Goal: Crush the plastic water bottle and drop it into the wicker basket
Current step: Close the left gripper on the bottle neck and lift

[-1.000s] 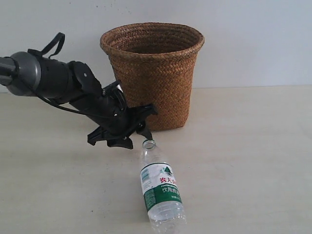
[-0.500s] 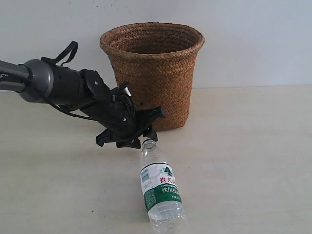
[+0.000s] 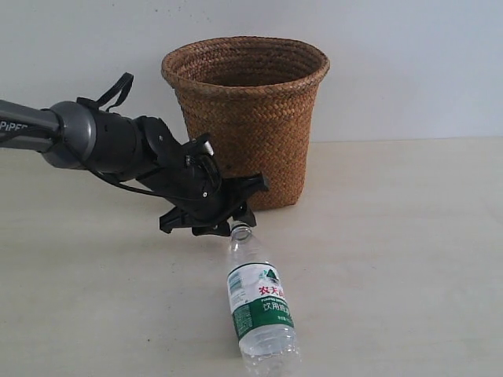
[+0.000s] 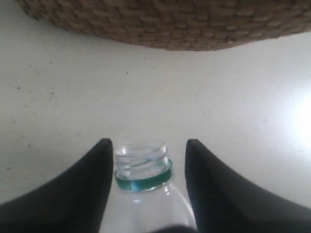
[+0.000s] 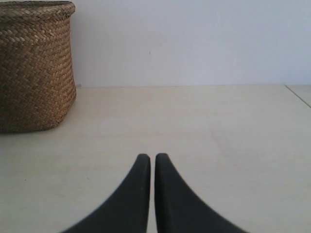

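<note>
Bottle (image 3: 259,302) lies uncapped on worktop (image 3: 393,236), in front of basket (image 3: 247,126), neck toward it. Left end effector (image 4: 148,144) spread, fingers flanking the neck. Right end effector (image 5: 152,158) pressed together, empty.

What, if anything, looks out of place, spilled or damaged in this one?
Little stands out. The plastic water bottle has no cap, and its bare mouth sits inside the open left pincer, but no spill shows on the table. The bottle is uncrushed; the wicker basket stands upright and intact.
</note>
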Controlling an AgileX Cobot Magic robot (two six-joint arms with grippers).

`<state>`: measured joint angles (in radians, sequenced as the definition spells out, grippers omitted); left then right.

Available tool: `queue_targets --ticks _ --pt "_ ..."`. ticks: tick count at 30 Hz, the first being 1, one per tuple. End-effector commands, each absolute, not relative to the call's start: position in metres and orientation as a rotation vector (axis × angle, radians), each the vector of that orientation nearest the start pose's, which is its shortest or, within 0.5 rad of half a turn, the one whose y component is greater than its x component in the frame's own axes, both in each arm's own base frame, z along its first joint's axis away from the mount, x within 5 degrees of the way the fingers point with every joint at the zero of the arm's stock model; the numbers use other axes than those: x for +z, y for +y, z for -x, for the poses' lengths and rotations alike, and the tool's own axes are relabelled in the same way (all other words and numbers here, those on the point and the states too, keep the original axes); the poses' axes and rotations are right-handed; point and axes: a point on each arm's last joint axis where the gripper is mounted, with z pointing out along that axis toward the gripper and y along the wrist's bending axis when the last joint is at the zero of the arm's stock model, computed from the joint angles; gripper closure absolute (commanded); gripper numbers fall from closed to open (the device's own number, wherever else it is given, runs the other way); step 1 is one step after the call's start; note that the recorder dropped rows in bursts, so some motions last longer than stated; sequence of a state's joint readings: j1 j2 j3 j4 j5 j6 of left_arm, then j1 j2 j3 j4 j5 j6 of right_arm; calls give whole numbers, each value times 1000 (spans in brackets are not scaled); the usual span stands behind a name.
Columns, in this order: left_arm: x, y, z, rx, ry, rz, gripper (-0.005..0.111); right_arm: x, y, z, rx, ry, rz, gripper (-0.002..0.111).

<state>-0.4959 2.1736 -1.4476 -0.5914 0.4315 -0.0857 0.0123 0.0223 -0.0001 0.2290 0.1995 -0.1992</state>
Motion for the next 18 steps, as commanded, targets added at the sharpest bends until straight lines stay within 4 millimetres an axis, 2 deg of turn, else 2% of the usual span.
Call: queue_targets --ticks 1,9,13,18 --pt "123 -239 -390 -694 2722 57 69 196 4 -57 60 1681 18 107" --pt "122 -240 -390 -685 2730 -6 77 198 4 -58 57 1660 14 107" --pt "123 -238 -388 -670 2748 -50 87 198 4 -58 57 1660 14 107" --pt "136 -237 -387 -670 2732 -86 103 198 4 -58 57 1660 14 107"
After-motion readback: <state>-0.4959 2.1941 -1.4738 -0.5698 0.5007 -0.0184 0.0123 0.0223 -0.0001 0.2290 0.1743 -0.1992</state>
